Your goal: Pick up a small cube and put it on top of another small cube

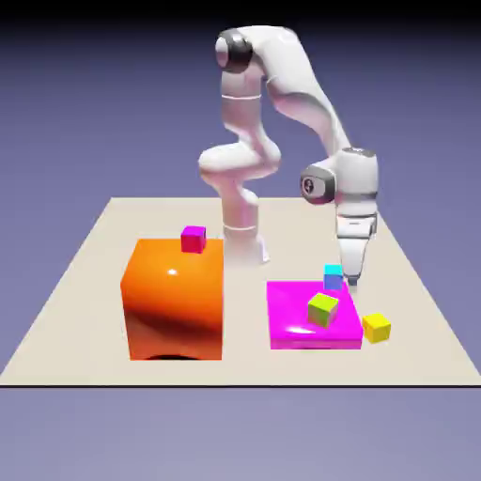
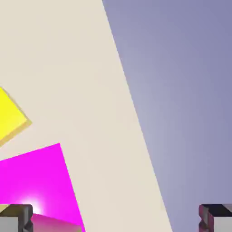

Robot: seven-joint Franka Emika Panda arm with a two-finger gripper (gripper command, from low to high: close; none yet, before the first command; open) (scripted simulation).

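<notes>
Four small cubes, one hand, seemingly open

No readable text, label, brand, number or sign here, nothing to read out from either view, no lettering to call

Part of a yellow cube is seen beside a magenta block (its corner only), apart on the table.

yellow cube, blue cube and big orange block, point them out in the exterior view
yellow cube [image 1: 376, 328]: exterior view, near side
blue cube [image 1: 333, 279]: exterior view, front face
orange block [image 1: 177, 315]: exterior view, front
</notes>
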